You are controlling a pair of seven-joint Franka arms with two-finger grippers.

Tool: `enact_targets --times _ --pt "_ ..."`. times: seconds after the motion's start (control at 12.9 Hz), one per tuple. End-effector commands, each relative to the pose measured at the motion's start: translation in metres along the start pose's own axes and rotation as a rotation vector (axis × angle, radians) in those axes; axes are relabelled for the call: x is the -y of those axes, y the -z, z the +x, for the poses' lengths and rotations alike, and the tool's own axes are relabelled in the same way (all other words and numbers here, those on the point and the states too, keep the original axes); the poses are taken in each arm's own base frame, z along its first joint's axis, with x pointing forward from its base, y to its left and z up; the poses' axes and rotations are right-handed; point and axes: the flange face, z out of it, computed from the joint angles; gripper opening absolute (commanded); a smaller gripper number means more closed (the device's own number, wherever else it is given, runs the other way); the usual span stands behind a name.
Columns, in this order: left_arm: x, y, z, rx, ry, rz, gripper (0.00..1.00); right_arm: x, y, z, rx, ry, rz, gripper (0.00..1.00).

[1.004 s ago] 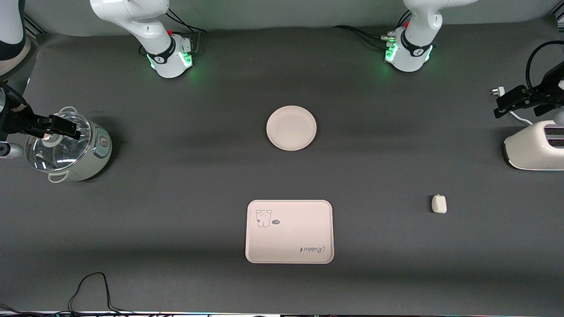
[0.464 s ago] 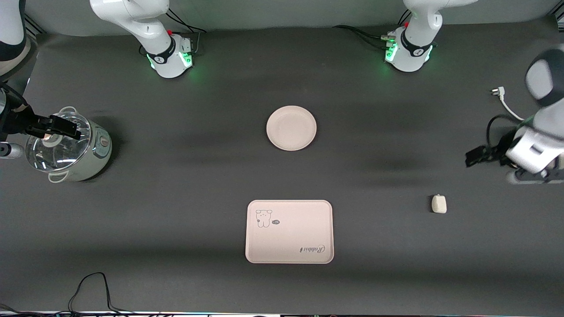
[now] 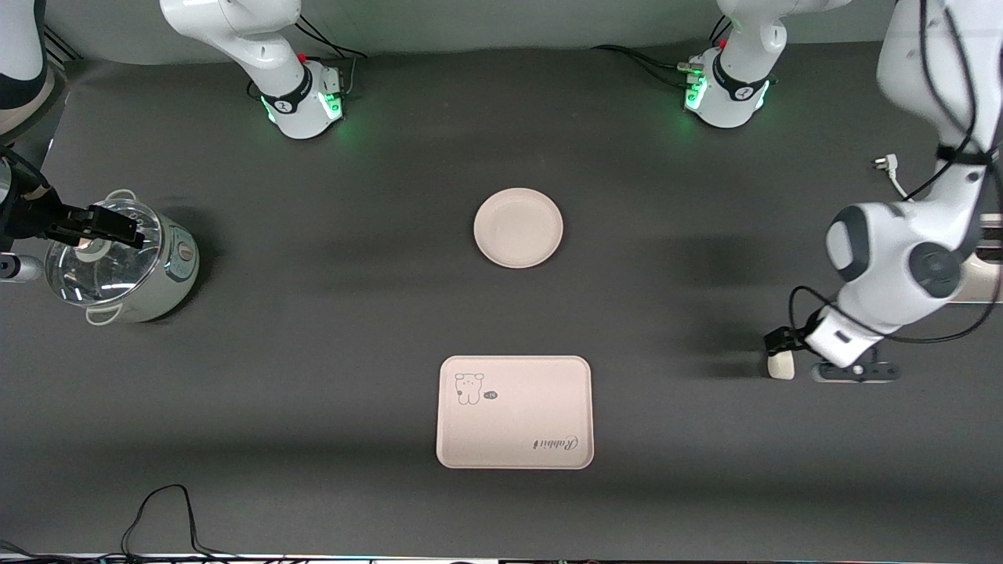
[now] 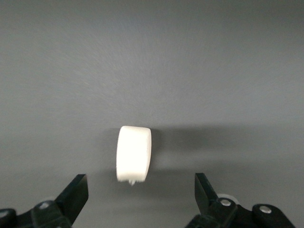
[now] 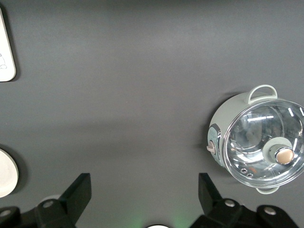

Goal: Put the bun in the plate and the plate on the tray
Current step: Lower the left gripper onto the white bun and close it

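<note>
Bun (image 3: 780, 366) is lying on the bare dark tabletop (image 3: 313, 392) toward the left arm's end, about level with the tray's farther edge and well in from the table's near edge. The left gripper (image 3: 777, 341) is hanging low right over it; in the left wrist view its two black fingers (image 4: 71, 197) are standing spread wide, one to each side of the bun (image 4: 134, 153), neither touching it. Open mat is lying all round the bun, so nothing is crowding the fingers.

The tray (image 3: 515, 412) is sitting near the middle of the table's near edge, well apart from the bun, with a clear strip of mat between them. The plate (image 3: 518, 227) is resting at the table's centre, farther from the front camera than the tray, with bare mat between the two and around its whole rim.

At the right arm's end of the table, the right gripper (image 3: 98, 223) is waiting over a pot with a glass lid (image 3: 125, 262), which is standing close to that end's edge. In the right wrist view its fingers (image 5: 76, 194) are spread apart and holding nothing. A loose plug (image 3: 884, 163) is lying near the left arm's end.
</note>
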Motion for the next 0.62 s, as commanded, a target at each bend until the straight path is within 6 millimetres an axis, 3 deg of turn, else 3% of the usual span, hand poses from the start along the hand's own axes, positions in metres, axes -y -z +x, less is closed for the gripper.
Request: enact_targets --times 0.0,0.08,0.23,0.54 --pt "0.001 -0.042 -0.002 -0.032 -0.057 0.025 1.0 -0.001 0.002 -0.001 -0.005 0.011 0.012 1.0" --pt "0.002 -0.058 -0.003 -0.055 -0.062 0.024 1.0 -0.001 0.001 -0.001 -0.003 0.011 0.012 1.0" --pt "0.003 -0.063 -0.006 -0.05 -0.086 0.023 0.96 -0.001 0.002 -0.002 -0.005 0.011 0.012 1.0" --pt "0.001 -0.062 -0.005 -0.052 -0.088 0.023 0.5 -0.002 0.003 -0.002 -0.008 0.056 0.007 1.0"
